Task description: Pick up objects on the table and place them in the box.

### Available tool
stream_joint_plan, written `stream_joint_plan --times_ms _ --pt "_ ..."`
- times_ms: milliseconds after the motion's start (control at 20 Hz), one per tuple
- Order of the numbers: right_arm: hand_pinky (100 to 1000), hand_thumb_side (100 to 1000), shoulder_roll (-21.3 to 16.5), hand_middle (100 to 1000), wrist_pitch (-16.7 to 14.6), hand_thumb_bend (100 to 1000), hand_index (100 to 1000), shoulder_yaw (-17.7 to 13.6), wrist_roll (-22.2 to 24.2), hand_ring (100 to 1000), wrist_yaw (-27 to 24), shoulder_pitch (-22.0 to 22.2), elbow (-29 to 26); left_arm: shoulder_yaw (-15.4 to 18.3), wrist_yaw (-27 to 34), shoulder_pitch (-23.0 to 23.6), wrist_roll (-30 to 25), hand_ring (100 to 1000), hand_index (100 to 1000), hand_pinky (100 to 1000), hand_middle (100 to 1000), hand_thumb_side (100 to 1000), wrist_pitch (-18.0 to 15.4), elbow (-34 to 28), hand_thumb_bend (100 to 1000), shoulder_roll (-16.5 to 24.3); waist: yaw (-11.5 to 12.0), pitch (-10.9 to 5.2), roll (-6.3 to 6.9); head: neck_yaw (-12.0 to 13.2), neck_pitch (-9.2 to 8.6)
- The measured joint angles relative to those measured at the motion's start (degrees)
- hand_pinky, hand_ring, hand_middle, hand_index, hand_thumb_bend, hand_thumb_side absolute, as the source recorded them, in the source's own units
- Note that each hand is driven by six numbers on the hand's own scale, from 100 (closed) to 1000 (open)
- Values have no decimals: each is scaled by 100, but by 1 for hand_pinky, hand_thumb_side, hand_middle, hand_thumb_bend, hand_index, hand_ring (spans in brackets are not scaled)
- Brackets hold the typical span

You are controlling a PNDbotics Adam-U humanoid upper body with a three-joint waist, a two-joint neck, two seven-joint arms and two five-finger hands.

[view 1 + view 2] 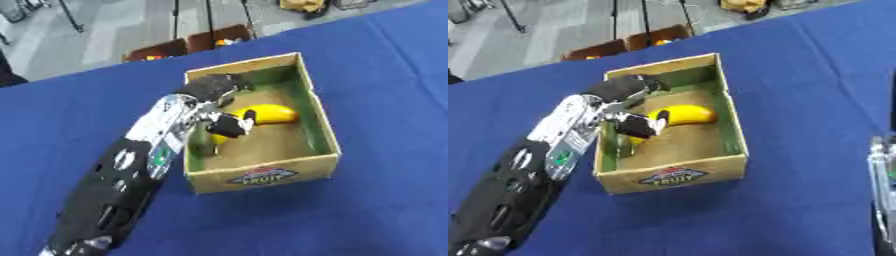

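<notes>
Left eye view is showing the left hand (229, 125), fingers open at a light, soft, bruisable banana (267, 114) inside the box (262, 172).

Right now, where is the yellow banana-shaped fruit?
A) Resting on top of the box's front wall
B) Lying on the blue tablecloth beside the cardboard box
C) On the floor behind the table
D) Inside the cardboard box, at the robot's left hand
D: the yellow banana-shaped fruit lies on the floor of the open cardboard box, and the left hand reaches over the box's left wall with its fingers at the fruit's near end.
</notes>
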Motion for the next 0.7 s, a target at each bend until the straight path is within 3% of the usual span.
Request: stream_joint_plan --times_ms 700 --pt "768 945 43 623 -19 100 879 0 -21 851 0 -25 0 38 187 49 259 771 880 613 789 464 129 -897 100 126 35 -5 -60 -3 -47"
